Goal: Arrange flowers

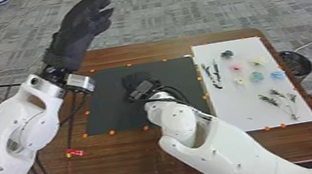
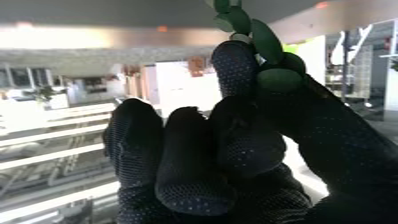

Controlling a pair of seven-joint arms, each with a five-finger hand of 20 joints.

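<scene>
Right hand (image 1: 139, 84) over black mat (image 1: 115, 106), inside mat's edges; in right wrist view, finger and thumb pinch leafy green sprig (image 2: 266, 42), leaves smooth, rounded, against knitted dotted glove. White sheet (image 1: 230, 121) just beside mat, on right; on it, small blossoms: dark blue (image 1: 226, 54), pink (image 1: 236, 67), teal (image 1: 257, 76); feathery green sprigs (image 1: 270, 100) nearer robot. Orange markers (image 1: 112, 132) line mat's borders. Brown wooden table (image 1: 132, 154), corners rounded; dark bin (image 1: 300, 64) beyond right edge. Left hand (image 1: 79, 34) raised near far-left corner, fingers extended.
</scene>
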